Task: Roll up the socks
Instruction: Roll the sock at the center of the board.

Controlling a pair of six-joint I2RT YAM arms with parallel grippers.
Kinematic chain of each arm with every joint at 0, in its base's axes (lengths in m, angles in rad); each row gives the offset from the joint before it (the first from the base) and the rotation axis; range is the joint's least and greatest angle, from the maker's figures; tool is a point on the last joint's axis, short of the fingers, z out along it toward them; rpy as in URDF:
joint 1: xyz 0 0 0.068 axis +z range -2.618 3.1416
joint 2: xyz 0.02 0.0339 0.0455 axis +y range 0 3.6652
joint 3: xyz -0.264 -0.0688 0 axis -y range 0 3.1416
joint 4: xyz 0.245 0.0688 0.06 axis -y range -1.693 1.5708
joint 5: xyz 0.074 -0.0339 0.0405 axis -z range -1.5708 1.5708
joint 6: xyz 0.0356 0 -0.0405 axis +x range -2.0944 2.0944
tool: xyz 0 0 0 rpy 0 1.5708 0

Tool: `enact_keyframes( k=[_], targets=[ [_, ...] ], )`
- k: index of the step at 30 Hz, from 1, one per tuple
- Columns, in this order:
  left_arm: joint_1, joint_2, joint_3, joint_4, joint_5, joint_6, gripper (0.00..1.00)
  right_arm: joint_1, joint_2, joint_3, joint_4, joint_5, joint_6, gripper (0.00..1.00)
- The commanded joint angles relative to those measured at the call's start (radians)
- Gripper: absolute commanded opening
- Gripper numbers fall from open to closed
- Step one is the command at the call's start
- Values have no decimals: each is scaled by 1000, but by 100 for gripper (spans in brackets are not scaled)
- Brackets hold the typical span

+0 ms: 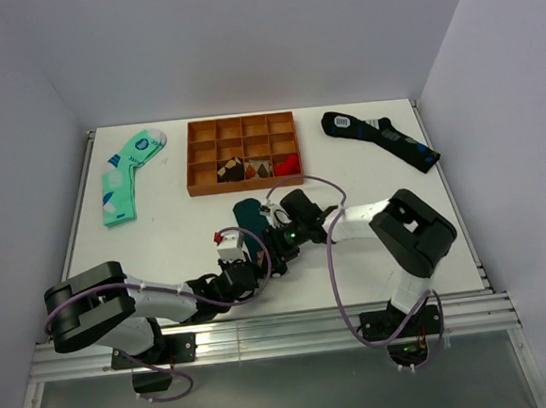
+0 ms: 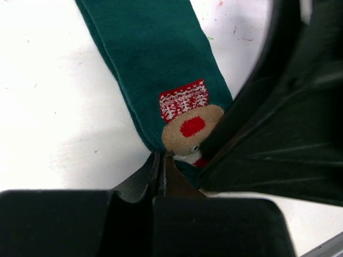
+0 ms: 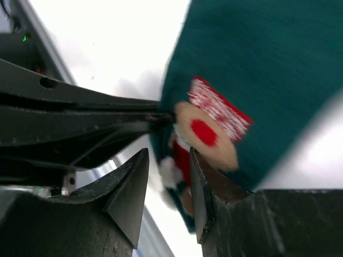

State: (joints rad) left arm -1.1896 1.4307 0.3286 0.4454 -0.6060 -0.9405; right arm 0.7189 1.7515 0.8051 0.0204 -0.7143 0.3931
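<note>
The dark teal-green socks [image 1: 249, 211] lie mid-table; the cartoon-figure end points toward the arms. In the left wrist view the socks [image 2: 155, 59] run up and away, with the red, white and brown figure [image 2: 187, 120] just beyond my left gripper [image 2: 161, 160]. That gripper is shut, pinching the fabric edge by the figure. My right gripper [image 3: 169, 160] stands open with the figure end of the socks [image 3: 268, 53] loose between its jaws. In the top view, the left gripper [image 1: 251, 262] and right gripper [image 1: 274, 244] meet at that end.
A mint-green patterned sock [image 1: 129, 173] lies at the back left. At the back right is a black sock with blue patches [image 1: 381, 139]. An orange compartment tray [image 1: 194, 158] holding small items sits at the back centre. A metal rail [image 1: 264, 332] runs along the near edge.
</note>
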Motion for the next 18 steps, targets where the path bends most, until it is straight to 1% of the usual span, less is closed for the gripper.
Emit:
enact_keyframes(
  k=[1, 4, 10, 14, 18],
  targets=[
    [-7, 14, 4, -157, 46, -20, 0, -26, -95, -95, 197, 160, 30, 44],
    [-7, 25, 15, -172, 51, -24, 0, -26, -150, -161, 309, 188, 46, 45],
    [-7, 40, 21, -177, 66, -35, 0, -24, -243, -237, 386, 240, 35, 46],
    [-5, 54, 38, -208, 74, -35, 0, -24, -346, -325, 473, 263, 27, 51],
    [2, 56, 53, -237, 89, -27, 0, -24, -389, -430, 581, 280, 32, 53]
  ],
)
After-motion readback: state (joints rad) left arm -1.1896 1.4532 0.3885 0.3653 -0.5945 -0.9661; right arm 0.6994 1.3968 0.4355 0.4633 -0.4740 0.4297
